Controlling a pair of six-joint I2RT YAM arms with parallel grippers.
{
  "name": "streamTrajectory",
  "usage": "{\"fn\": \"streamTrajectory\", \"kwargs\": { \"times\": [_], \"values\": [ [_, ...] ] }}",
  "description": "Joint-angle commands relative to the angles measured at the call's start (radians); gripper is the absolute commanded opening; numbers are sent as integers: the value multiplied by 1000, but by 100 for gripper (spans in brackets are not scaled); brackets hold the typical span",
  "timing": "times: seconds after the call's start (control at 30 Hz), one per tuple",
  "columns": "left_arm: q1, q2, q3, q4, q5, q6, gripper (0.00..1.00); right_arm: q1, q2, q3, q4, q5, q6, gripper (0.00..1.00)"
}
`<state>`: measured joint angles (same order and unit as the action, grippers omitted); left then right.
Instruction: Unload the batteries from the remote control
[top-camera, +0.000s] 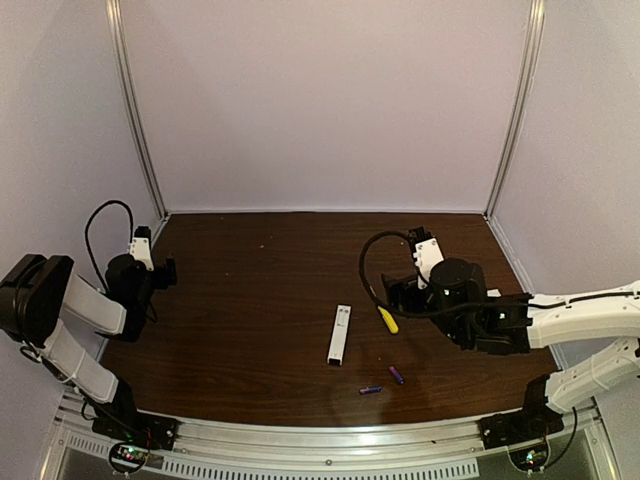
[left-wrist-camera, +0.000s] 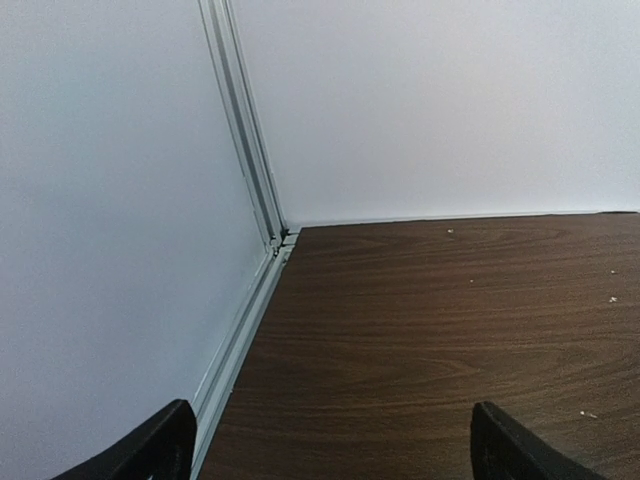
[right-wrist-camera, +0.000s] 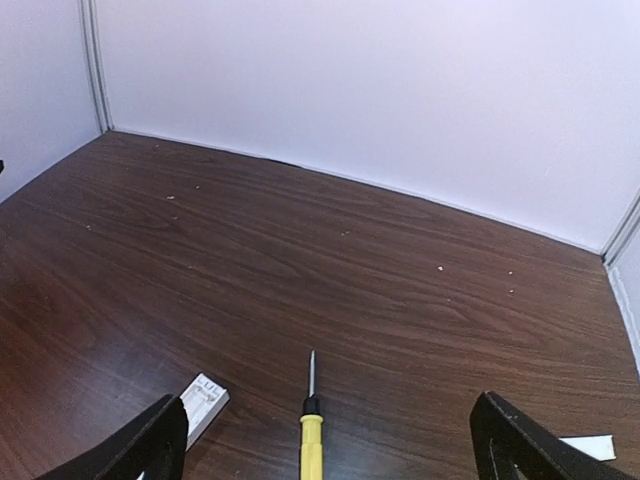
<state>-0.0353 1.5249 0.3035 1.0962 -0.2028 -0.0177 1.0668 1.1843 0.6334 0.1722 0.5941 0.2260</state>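
Remote control: flat on the counter, nearer the near edge than the far one, roughly midway between the side edges. Faint print on its white end, too small to read. Just right of it, yellow-handled screwdriver. Toward the near edge, two batteries, loose and apart. White strip near the right edge. Left tool wide open, empty, facing the far left corner. Right tool wide open, empty, close by the screwdriver.

The remote control lies on the dark counter; a yellow screwdriver sits just right of it; two batteries lie loose nearer the front edge.
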Motion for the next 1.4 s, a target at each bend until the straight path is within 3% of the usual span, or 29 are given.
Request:
{"fn": "streamTrajectory", "kwargs": {
  "times": [0.0, 0.27, 0.4, 0.53, 0.67, 1.0, 1.37],
  "values": [
    [7, 8, 11, 21, 11, -8, 98, -37, 22, 51, 27, 139, -133, 100],
    [6, 8, 10, 21, 11, -8, 98, -238, -81, -131, 324, 147, -295, 100],
    [6, 8, 10, 22, 11, -8, 97, -389, -119, -236, 451, 89, -300, 100],
    [7, 8, 11, 22, 12, -8, 97, -561, -97, -269, 482, -91, -291, 100],
    [6, 8, 10, 22, 12, -8, 97, -647, -12, -308, 595, -92, -308, 100],
    [6, 9, 10, 22, 13, -8, 97, -717, 234, -397, 1009, -68, -389, 100],
    [6, 9, 10, 22, 12, -8, 97, -795, 240, -373, 956, -154, -344, 100]
  ]
}}
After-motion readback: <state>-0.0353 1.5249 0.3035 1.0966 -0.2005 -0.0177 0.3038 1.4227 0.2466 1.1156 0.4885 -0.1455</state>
